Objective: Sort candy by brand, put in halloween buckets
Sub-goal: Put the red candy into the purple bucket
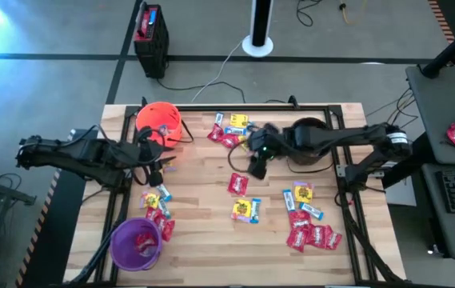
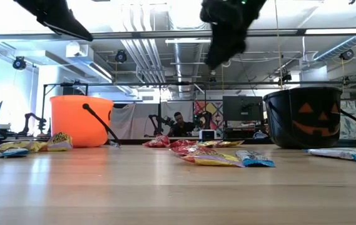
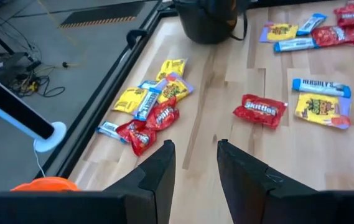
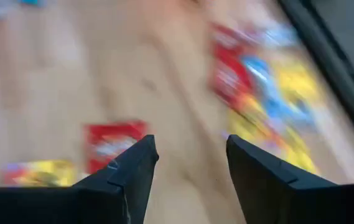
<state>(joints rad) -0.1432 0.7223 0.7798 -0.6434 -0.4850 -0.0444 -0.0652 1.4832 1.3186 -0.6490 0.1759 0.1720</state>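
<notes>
While the right gripper (image 1: 257, 164) hangs spread and empty above the worktop (image 1: 203, 216), a red candy (image 1: 237, 184) lies just below-ahead of it; drop straight, pinch its flat edges. Black bucket (image 1: 307, 142) sits right behind. Left gripper (image 1: 155, 166) waits part-open, empty, near the orange bucket (image 1: 159, 122).

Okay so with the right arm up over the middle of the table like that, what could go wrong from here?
1. The right gripper is open and empty; the red packet nearest it lies beside a yellow packet, so a low grab might catch the wrong brand.
2. The black bucket sits mostly under that arm, so a swing could knock it.
3. The left gripper hangs close to the orange bucket.
</notes>
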